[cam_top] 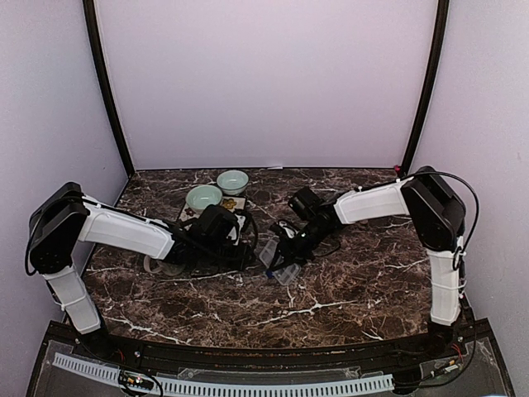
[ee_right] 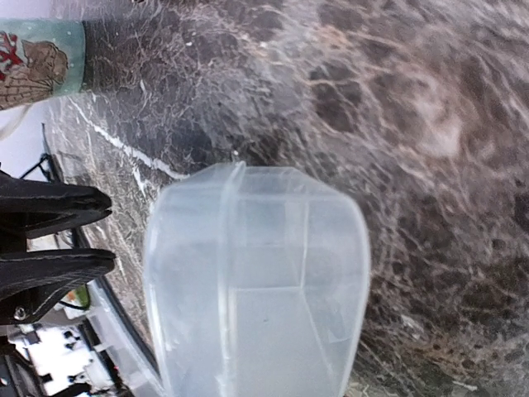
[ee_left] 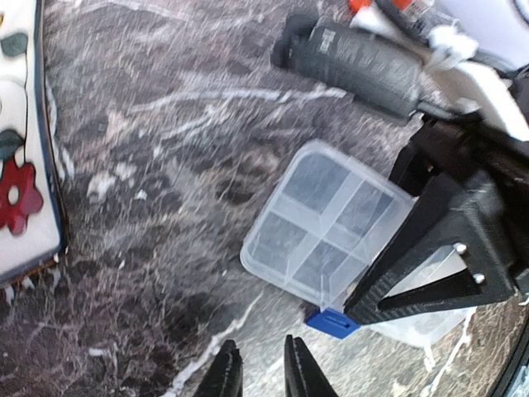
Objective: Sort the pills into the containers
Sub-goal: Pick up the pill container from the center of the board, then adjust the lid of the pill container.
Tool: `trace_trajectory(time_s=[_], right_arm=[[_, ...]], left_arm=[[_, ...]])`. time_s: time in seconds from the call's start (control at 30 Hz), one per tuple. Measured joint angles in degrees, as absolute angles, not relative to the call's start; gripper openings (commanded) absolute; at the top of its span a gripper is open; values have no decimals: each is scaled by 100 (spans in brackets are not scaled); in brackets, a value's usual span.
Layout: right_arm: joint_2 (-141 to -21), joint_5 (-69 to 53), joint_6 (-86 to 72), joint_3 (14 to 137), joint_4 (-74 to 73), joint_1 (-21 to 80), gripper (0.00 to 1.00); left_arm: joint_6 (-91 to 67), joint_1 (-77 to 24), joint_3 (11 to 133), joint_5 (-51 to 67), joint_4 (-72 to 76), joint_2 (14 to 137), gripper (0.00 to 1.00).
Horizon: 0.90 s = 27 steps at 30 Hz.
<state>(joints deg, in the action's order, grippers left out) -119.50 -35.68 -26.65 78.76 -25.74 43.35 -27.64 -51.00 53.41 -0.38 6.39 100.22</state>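
Top external shows the marble table (cam_top: 347, 289) with the organiser box (cam_top: 278, 263) near its middle, between the two arms' tips. The step in hand looks like readying the box, probably steadying or opening it, since its cells appear empty and no pills can be seen. The step calls for a firm hold on its edge. The right gripper (cam_top: 287, 246) lies against the box's right edge; whether it pinches it cannot be told. The left gripper (ee_left: 260, 374), fingers nearly together on nothing, hovers just left of the box, close to its blue latch (ee_left: 331, 322).
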Motion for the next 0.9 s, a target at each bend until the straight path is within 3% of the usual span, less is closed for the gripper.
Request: trace_trajectory(time_s=[0.37, 0.9], right_arm=[[-11454, -4856, -4010, 7443, -1424, 3955, 0], [-11076, -5992, -7465, 6630, 2644, 3730, 0]], left_arm=[[-2547, -5098, 4906, 231, 1511, 9323, 14], [-2215, -5087, 4613, 427, 2565, 8753, 12]])
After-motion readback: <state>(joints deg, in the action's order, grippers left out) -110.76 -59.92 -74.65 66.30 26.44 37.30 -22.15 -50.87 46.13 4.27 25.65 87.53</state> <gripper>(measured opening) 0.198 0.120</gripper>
